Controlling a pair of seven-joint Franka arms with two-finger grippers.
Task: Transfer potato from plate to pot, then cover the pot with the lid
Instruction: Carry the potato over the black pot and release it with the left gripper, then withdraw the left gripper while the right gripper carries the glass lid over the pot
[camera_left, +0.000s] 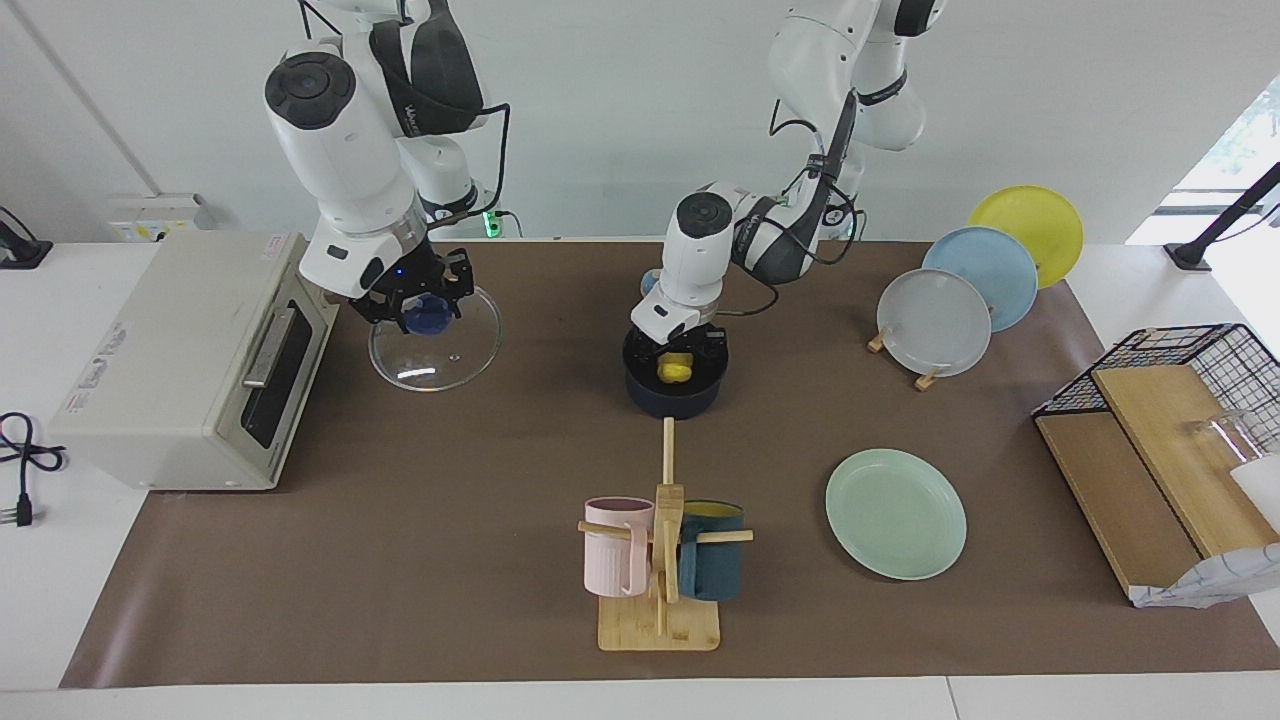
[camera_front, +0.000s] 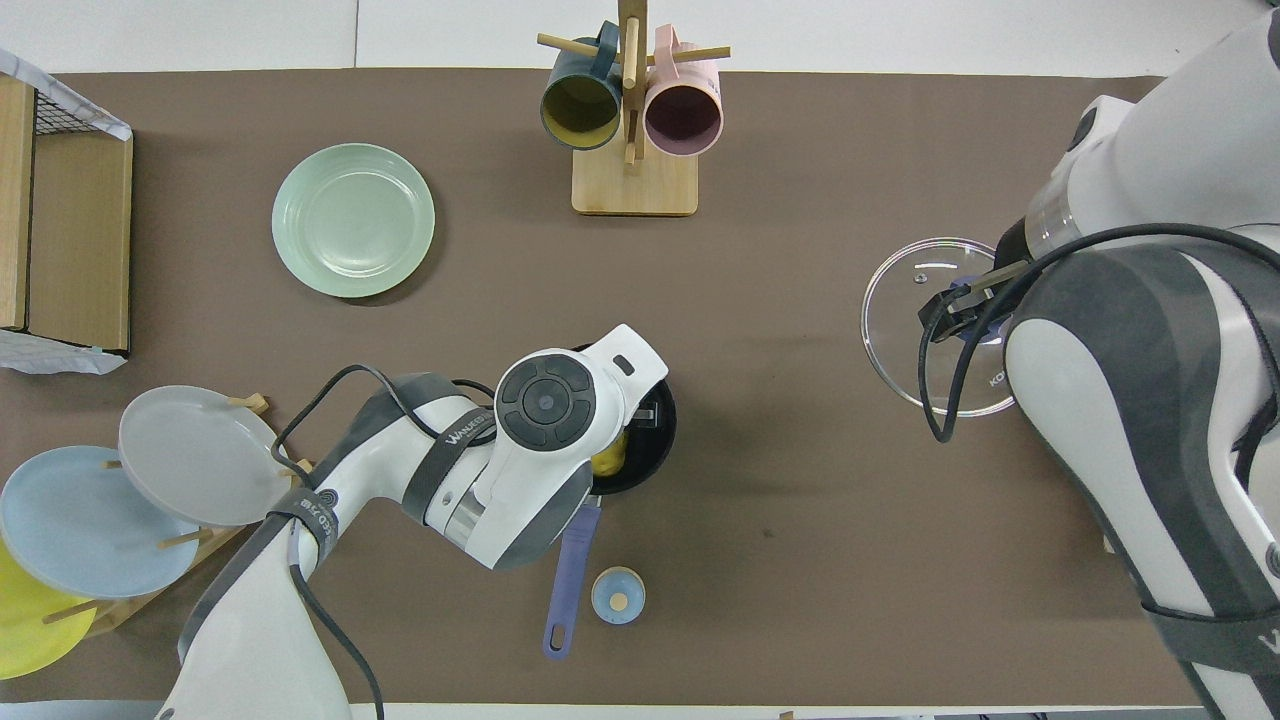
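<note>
The yellow potato (camera_left: 675, 369) is in the mouth of the navy pot (camera_left: 672, 398) in the middle of the table. It also shows in the overhead view (camera_front: 607, 456) inside the pot (camera_front: 650, 455), whose blue handle (camera_front: 570, 575) points toward the robots. My left gripper (camera_left: 677, 352) is down at the pot's mouth, right over the potato. The mint-green plate (camera_left: 895, 513) lies bare, farther from the robots, and shows in the overhead view (camera_front: 353, 220). The glass lid (camera_left: 440, 355) hangs in the air toward the right arm's end. My right gripper (camera_left: 428, 300) is shut on its blue knob (camera_left: 430, 312).
A toaster oven (camera_left: 190, 360) stands beside the lid at the right arm's end. A mug rack (camera_left: 660, 560) stands farther out than the pot. A small bell (camera_front: 618, 595) sits beside the pot's handle. A plate rack (camera_left: 975, 290) and a wire basket (camera_left: 1180, 400) stand at the left arm's end.
</note>
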